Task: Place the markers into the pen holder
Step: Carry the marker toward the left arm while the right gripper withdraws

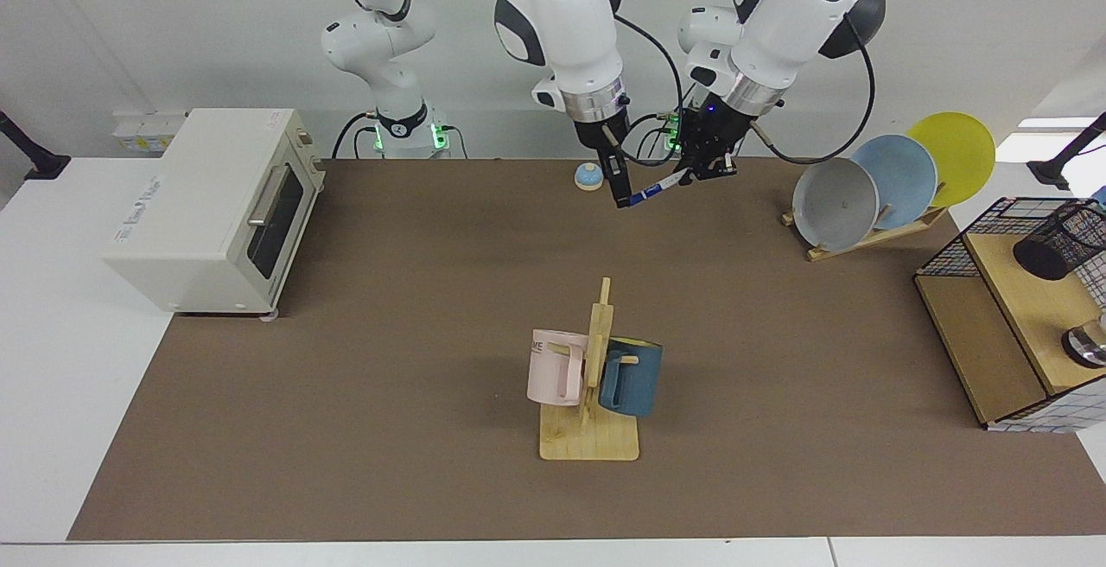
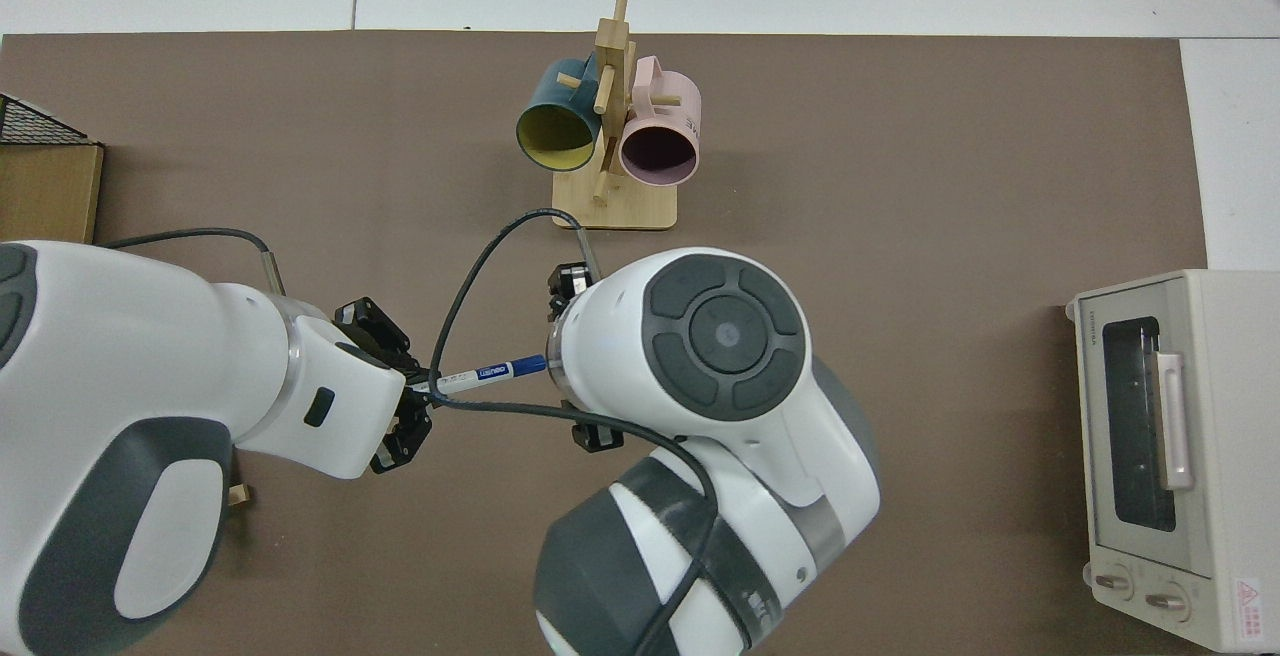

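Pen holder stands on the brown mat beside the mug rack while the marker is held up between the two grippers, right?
Not quite. The pen holder is not on the mat beside the mug rack; the facing view shows it on the wooden shelf of the wire basket. The marker is indeed held up between the left gripper and the right gripper.
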`<state>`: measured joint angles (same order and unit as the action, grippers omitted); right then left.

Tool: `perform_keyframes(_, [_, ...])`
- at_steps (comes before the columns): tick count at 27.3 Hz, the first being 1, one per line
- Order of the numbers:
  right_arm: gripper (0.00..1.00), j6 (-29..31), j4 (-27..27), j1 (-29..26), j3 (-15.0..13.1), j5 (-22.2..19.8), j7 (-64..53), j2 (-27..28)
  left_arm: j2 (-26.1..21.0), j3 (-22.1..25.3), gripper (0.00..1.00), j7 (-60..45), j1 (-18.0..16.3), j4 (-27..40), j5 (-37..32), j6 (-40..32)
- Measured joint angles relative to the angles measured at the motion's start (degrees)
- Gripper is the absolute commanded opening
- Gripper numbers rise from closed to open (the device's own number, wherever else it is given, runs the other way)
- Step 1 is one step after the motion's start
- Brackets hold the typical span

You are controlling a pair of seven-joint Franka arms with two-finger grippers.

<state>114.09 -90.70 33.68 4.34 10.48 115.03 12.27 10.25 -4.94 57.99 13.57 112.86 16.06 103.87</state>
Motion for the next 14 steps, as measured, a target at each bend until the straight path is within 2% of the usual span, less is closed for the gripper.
perform_keyframes(7, [1.0, -0.85, -1.94, -6.79, -0.19, 0.07, -20.31, 0.03, 0.0, 0.04, 0.0, 0.0, -1.67, 0.0, -2.13, -0.02])
perform_keyframes(14, [1.0, -5.51, -2.33, -12.79, -0.52, -0.16, -43.26, 0.02, 0.0, 0.04, 0.0, -0.73, -2.19, 0.01, -8.33, -0.85])
